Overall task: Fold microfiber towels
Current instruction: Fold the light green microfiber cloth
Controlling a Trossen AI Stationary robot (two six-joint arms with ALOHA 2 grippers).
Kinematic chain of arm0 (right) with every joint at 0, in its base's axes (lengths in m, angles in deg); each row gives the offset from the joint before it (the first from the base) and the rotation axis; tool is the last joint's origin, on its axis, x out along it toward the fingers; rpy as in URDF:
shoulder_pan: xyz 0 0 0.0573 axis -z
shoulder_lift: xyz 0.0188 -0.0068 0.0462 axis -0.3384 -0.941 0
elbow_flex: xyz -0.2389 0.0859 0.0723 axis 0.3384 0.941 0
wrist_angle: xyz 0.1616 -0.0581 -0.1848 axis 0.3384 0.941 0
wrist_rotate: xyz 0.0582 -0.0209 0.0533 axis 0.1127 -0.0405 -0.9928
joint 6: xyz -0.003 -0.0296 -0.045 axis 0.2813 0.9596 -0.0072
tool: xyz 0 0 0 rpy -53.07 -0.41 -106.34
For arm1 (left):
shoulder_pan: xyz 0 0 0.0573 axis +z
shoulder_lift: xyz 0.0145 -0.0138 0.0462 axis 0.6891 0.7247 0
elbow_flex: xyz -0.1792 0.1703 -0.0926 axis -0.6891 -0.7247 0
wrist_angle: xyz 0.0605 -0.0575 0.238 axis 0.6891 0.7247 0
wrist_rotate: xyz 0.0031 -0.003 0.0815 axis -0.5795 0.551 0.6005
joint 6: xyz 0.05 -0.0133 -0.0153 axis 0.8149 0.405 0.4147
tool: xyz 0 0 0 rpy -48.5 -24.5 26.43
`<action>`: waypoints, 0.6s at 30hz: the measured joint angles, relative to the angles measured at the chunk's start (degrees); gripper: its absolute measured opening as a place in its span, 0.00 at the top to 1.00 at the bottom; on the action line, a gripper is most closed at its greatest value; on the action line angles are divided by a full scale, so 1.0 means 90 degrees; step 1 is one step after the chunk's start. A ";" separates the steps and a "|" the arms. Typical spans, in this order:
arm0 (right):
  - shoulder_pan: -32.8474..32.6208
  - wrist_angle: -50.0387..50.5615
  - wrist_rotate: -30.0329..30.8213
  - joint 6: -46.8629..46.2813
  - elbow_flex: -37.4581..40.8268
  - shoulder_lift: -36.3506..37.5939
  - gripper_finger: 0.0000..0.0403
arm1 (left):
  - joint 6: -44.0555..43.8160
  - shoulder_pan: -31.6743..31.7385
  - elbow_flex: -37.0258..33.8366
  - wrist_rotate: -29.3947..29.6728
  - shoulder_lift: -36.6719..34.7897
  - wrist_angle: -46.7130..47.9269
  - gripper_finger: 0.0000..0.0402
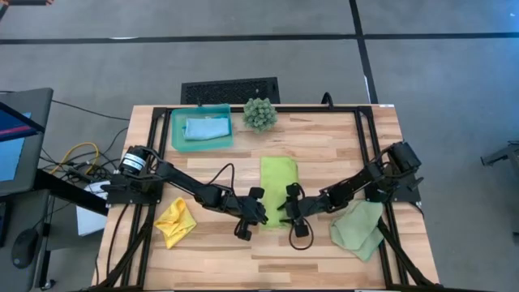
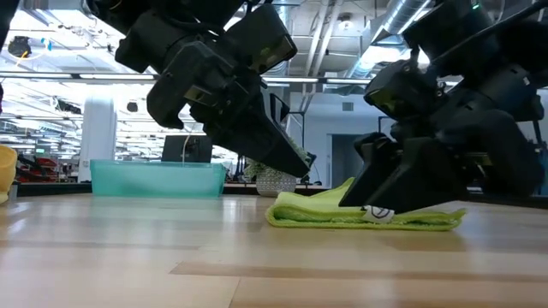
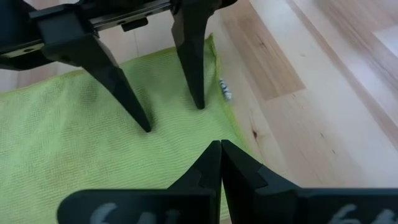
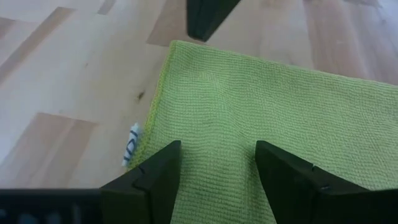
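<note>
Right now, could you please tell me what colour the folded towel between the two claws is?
Lime green microfiber towel, clearest in the right wrist view.

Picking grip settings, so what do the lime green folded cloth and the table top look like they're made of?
Lime green folded cloth: soft microfiber-like fabric, judging by its fine matte knit and stitched edge. Light wooden table top: butcher-block planks with visible grain, smooth, seemingly sealed.

The dark left arm reaches toward the middle of the table, and its two-finger left gripper [image 1: 258, 212] has the fingers pressed together. The dark right arm reaches in from the other side; its right gripper [image 1: 289, 209] has fingers spread apart.
</note>
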State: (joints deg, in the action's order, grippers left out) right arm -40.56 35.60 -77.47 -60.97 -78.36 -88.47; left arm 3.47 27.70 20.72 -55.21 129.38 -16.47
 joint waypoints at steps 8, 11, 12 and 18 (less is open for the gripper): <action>0.0160 -0.0001 0.0000 0.0000 0.0000 0.0000 0.43 | -0.0007 0.0000 0.0000 0.0019 0.0000 0.0005 1.00; 0.0209 -0.0002 0.0000 0.0000 0.0000 0.0000 0.43 | -0.0010 0.0000 0.0002 0.0019 0.0000 0.0007 1.00; 0.0230 -0.0001 0.0000 0.0000 0.0000 0.0000 0.43 | -0.0010 0.0000 0.0002 0.0019 0.0000 0.0005 1.00; 0.0340 -0.0002 0.0000 0.0000 0.0002 0.0000 0.43 | -0.0010 0.0000 0.0002 0.0017 0.0000 -0.0049 1.00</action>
State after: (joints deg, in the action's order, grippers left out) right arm -37.50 35.57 -77.47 -60.97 -78.34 -88.47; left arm 3.39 27.70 20.74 -55.05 129.38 -16.91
